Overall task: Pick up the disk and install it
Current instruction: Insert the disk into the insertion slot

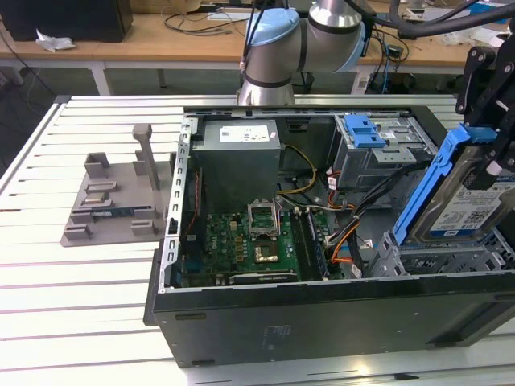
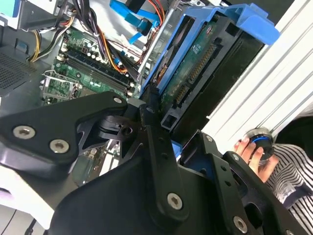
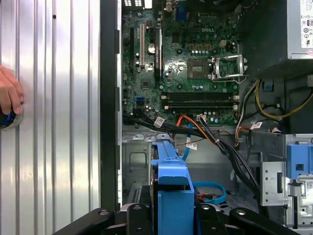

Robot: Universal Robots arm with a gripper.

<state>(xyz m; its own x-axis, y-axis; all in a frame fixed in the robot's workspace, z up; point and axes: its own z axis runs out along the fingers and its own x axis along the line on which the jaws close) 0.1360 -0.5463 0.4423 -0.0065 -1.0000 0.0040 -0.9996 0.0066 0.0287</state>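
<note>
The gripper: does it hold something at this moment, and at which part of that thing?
Yes. The gripper holds the disk by one end of its blue carrier bracket, fingers clamped on either side, tilted above the open computer case.

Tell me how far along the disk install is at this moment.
Pickup looks done: the gripper is shut on the disk, holding it on edge, tilted, above the open case at the exterior view's right. In hand: the disk hangs over the grey drive cage in the case's corner. Left: seating it; it is not yet in a bay. A person's hand rests on a knob on the table beside the case.
</note>
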